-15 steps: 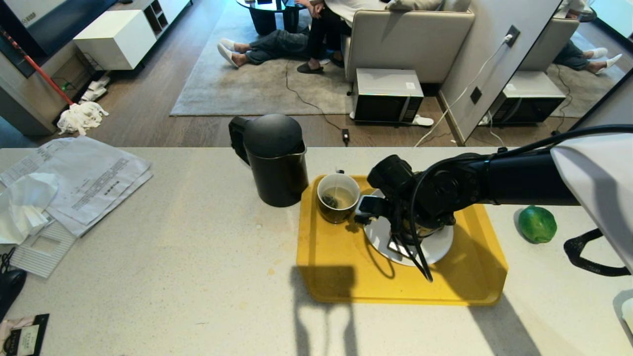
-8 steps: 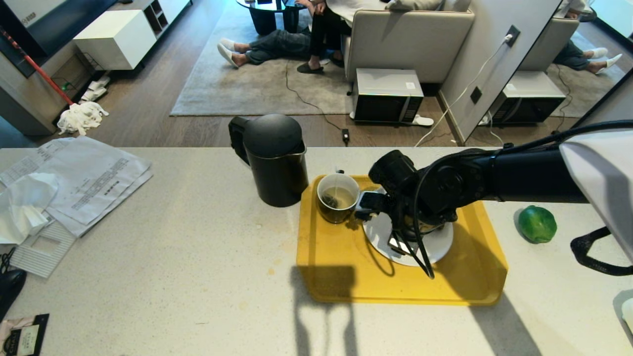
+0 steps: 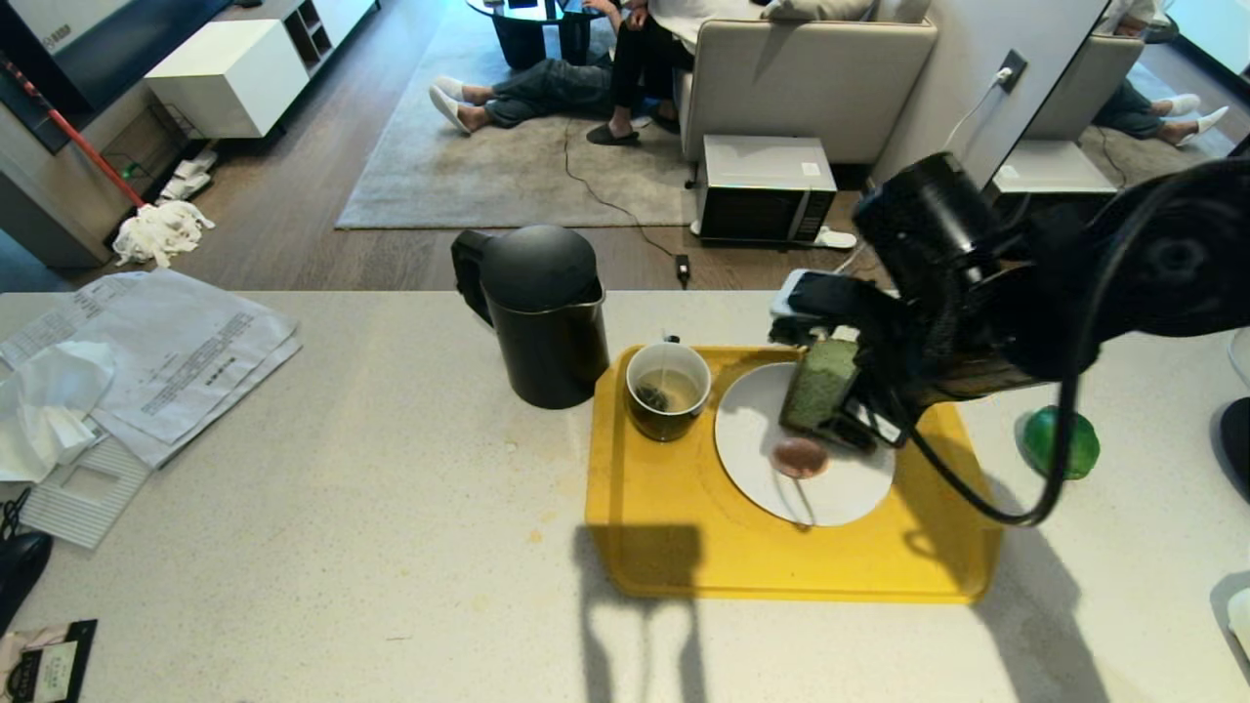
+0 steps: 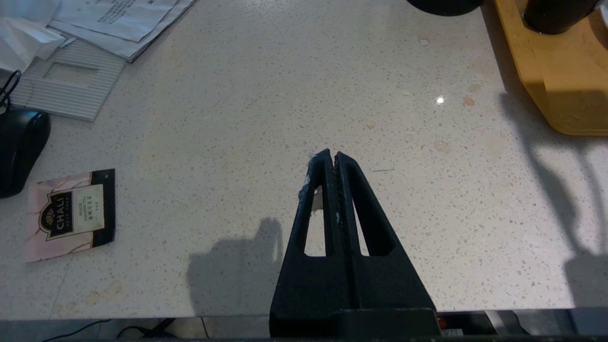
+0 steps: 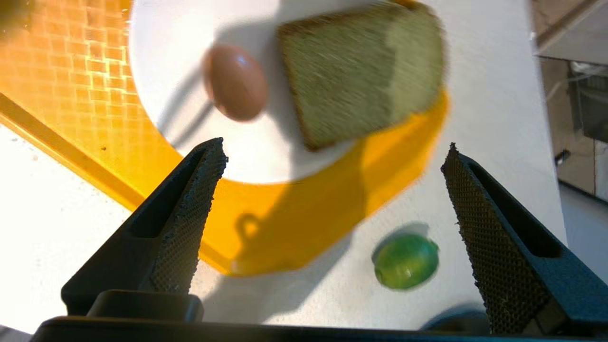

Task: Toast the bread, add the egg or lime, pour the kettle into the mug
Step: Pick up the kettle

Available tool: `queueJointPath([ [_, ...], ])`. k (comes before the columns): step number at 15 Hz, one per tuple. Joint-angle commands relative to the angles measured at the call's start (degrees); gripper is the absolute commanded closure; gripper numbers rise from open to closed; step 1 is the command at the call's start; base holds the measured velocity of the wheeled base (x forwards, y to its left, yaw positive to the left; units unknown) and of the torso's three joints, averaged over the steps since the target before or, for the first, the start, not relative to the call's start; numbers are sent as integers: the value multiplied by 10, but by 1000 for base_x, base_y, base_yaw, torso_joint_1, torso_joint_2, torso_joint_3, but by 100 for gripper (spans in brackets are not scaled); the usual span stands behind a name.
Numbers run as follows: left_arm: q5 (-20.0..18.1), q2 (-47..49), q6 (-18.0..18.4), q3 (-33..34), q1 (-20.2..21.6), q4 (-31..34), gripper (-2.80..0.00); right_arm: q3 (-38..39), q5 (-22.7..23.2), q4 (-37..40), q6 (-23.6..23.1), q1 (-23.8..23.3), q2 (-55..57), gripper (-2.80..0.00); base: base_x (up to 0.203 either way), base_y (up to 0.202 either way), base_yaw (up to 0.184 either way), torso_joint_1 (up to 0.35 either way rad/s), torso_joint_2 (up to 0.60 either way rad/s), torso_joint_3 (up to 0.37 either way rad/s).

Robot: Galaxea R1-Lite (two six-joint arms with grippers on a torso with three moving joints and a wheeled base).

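Now, right gripper hangs above the plate, jaws wide apart, nothing between them. Bread lies on the plate, toward its far right side; in the head view the arm covers part of it. Egg sits on the plate too, just beside the bread on its near side, whether touching, cannot tell. From the right wrist view both show clear on the white plate, with yellow tray under it.

Mug stands on the tray's far left corner, just left of the plate, with brownish liquid and a tea bag inside. Kettle stands on the counter just left of the tray, lid on, handle turned away to the far left. Lime rests on the counter right of the tray, apart from it.

Left gripper is parked well above bare counter, jaws pressed together, empty. Papers lie at the counter's far left; a tea sachet lies near the front edge.
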Motion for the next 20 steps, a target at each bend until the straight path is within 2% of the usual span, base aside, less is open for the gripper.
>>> queueJointPath([
  [1,0,1,0,0,0,0,0,26,0,1,18,-19,-115,-280,0,0,0,0,0,0],
  [2,0,0,0,0,0,0,0,33,1,1,30,-37,-145,-280,0,0,0,0,0,0],
  [3,0,1,0,0,0,0,0,38,5,2,42,-62,-172,-256,0,0,0,0,0,0],
  [4,0,1,0,0,0,0,0,43,14,2,50,-93,-198,0,0,0,0,0,0,0],
  [7,0,0,0,0,0,0,0,74,46,1,68,-161,-272,0,0,0,0,0,0,0],
  [12,0,1,0,0,0,0,0,152,50,1,160,-183,-407,0,0,0,0,0,0,0],
  [15,0,1,0,0,0,0,0,224,60,0,202,-238,-473,0,0,0,0,0,0,0],
  [20,0,1,0,0,0,0,0,387,122,-7,220,-302,-645,0,0,0,0,0,0,0],
])
